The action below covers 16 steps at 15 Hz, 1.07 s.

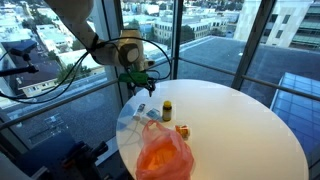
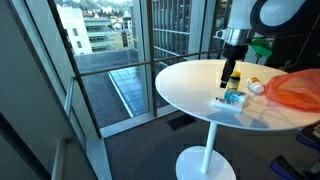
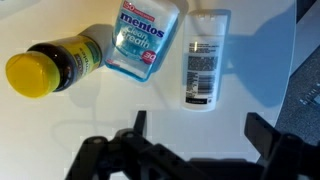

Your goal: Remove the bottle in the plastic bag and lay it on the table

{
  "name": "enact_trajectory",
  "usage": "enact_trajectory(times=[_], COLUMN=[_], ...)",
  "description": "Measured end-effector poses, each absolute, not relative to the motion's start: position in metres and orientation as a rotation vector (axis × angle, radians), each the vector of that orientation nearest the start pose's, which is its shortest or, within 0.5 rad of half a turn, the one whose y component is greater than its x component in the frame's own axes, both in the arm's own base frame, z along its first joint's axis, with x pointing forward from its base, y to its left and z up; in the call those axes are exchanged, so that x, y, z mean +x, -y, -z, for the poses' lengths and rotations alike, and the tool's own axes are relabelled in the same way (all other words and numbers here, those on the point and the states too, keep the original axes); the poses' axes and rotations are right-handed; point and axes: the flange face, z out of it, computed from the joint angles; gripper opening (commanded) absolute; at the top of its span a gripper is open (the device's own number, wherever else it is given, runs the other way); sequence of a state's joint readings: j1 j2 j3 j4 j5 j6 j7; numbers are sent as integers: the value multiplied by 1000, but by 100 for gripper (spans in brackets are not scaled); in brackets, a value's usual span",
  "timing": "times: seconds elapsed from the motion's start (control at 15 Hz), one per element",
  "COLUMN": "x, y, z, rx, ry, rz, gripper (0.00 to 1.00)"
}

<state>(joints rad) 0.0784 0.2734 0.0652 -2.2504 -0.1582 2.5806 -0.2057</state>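
Observation:
A small white bottle (image 3: 203, 60) lies flat on the round white table (image 1: 240, 125), next to a teal Mentos container (image 3: 140, 40). A dark bottle with a yellow cap (image 3: 55, 65) is just beyond them; it stands upright in an exterior view (image 1: 167, 108). My gripper (image 3: 200, 130) is open and empty, hovering well above the table close to the white bottle. It also shows in both exterior views (image 1: 140, 85) (image 2: 232, 75). The orange plastic bag (image 1: 163, 155) sits crumpled at the table's near edge, apart from the gripper; its contents are hidden.
A small yellow-and-red bottle (image 1: 182, 130) lies beside the bag. The table stands against floor-to-ceiling windows (image 2: 110, 50) on a single pedestal (image 2: 208, 150). The table edge is close to the items on the gripper's side.

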Motion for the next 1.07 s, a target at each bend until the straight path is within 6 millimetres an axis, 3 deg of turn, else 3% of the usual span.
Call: enact_trajectory(times=[0.27,0.6,1.07], x=[535,514,480], y=[-63,-22,33], z=[-261,-278,-319], rx=[-3130,-3134,-3137], ry=[617,398,158], rz=[91,83,-21], gripper=[100,100,100])
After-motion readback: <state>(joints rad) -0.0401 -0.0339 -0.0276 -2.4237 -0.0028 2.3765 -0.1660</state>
